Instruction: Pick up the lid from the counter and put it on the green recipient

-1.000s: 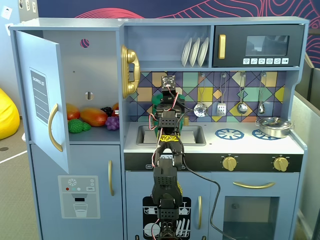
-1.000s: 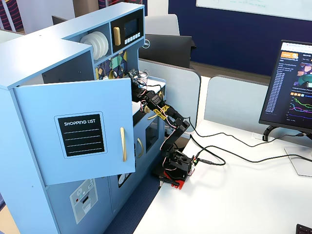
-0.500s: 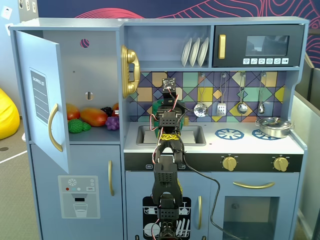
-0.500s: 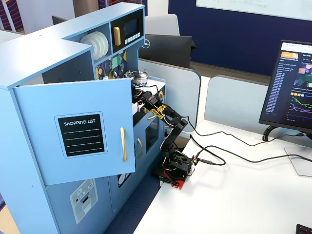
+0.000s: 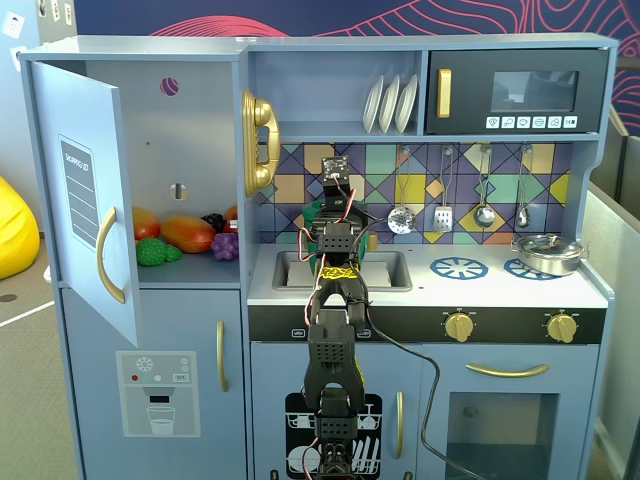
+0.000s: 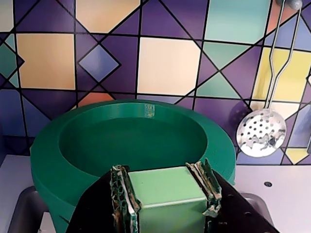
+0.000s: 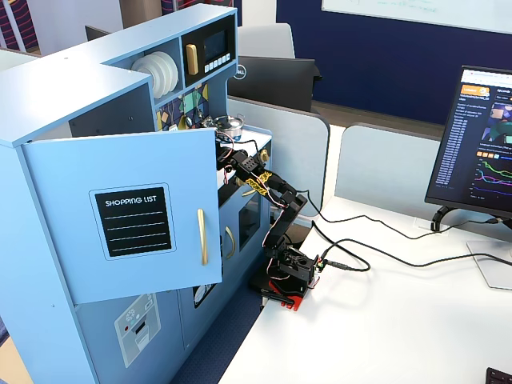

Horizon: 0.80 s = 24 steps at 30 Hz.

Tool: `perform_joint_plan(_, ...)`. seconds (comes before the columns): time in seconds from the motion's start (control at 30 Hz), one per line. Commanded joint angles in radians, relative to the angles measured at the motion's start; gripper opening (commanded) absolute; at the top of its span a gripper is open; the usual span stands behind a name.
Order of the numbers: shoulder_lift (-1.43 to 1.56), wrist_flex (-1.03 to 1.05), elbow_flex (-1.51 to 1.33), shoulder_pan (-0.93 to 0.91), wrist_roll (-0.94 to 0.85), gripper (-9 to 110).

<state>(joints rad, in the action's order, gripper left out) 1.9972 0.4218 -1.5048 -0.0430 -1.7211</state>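
In the wrist view the hand is clamped on the light-green blocky knob of the lid, one ribbed finger pressed to each side of the knob. The dark-green pot fills the lower half of that view, its raised rim circling a sunken middle. It stands in front of the tiled backsplash of purple, cream, yellow and teal shapes. A silver slotted skimmer hangs on the wall to the right of the pot.

In a fixed view from the front, the arm reaches up from the base of the toy kitchen, over the counter and above the sink. A patch of dark green shows just behind the arm's upper end, against the backsplash; whether that is the lid or the pot cannot be told apart there, since the arm covers most of it. A silver pot sits on the far right burner, and a blue burner ring lies bare beside it. Plastic fruit rests on a shelf behind the open door on the left.

The other fixed view shows the arm stretched from its base on a white desk into the kitchen; the open door hides the lid and pot.
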Motion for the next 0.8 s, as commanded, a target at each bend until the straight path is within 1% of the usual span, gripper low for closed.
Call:
perform_joint_plan(0.0, 0.029, -0.038, 0.055, -0.014, -0.011, 0)
perform_joint_plan(0.27, 0.057, -0.032, 0.026, -0.026, 0.005, 0)
perform_joint_plan(0.3, 0.060, -0.032, 0.026, -0.023, 0.020, 3)
perform_joint_plan(0.43, 0.066, -0.025, 0.026, -0.025, 0.023, 24)
perform_joint_plan(0.6, 0.072, -0.023, 0.034, -0.020, 0.006, 35)
perform_joint_plan(0.77, 0.098, -0.018, 0.044, -0.011, -0.006, 39)
